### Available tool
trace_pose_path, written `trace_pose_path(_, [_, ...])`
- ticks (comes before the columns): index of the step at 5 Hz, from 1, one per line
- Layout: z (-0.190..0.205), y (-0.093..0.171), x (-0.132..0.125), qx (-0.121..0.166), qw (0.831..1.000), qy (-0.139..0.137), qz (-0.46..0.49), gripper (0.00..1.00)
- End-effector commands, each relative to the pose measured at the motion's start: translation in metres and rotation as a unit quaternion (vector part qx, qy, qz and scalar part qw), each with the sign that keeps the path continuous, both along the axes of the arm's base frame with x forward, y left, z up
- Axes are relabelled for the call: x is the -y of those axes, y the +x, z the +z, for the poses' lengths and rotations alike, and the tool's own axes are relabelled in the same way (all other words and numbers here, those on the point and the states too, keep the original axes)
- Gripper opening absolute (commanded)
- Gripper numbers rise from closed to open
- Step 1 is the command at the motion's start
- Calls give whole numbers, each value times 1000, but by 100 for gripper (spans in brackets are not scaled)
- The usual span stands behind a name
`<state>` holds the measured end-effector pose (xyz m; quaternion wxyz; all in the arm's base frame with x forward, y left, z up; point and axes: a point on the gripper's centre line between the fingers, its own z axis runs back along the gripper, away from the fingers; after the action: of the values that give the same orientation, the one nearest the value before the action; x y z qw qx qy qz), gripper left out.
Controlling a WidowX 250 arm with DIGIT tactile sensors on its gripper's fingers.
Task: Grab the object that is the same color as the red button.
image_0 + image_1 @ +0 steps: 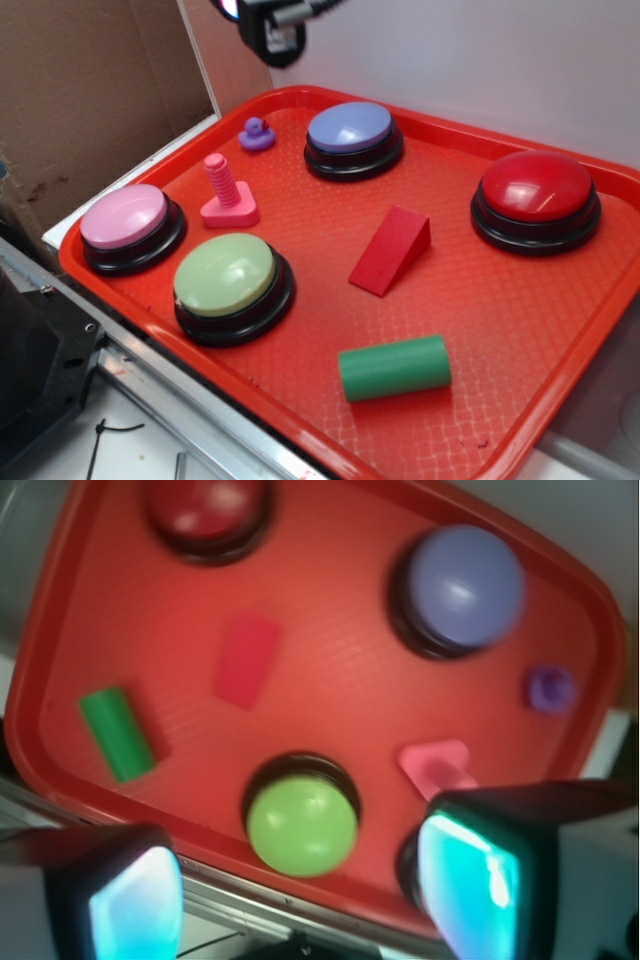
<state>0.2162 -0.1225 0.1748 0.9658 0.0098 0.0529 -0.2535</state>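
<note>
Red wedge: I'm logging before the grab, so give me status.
Gripper open, empty, high above tray. Red wedge untouched mid-tray, left of red button. Green cylinder nearby but apart; approach looks clear.

Counts: 1 tray point(560, 350). 4 dome buttons: red point(536, 187), lilac-blue point(350, 128), pink point(124, 216), green point(224, 274). 1 red wedge point(391, 250). 1 green cylinder point(394, 367). 1 pink bolt point(226, 192). 1 small purple duck point(256, 134). 1 gripper point(290, 890) with 2 fingers point(135, 905).
</note>
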Motion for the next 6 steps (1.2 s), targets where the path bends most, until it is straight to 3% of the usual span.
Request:
trace_pose_path(1, [4, -1, 19, 9, 1000, -10, -16, 100])
trace_pose_path(2, [4, -1, 19, 9, 1000, -10, -16, 100])
trace_pose_path(3, [8, 26, 16, 60, 995, -5, 80, 100])
trace_pose_path(4, [2, 54, 2, 53, 982, -4, 181, 100])
trace_pose_path(5, [-10, 69, -8, 38, 979, -11, 201, 100])
trace_pose_path(6, [-28, 61, -14, 24, 975, -20, 219, 100])
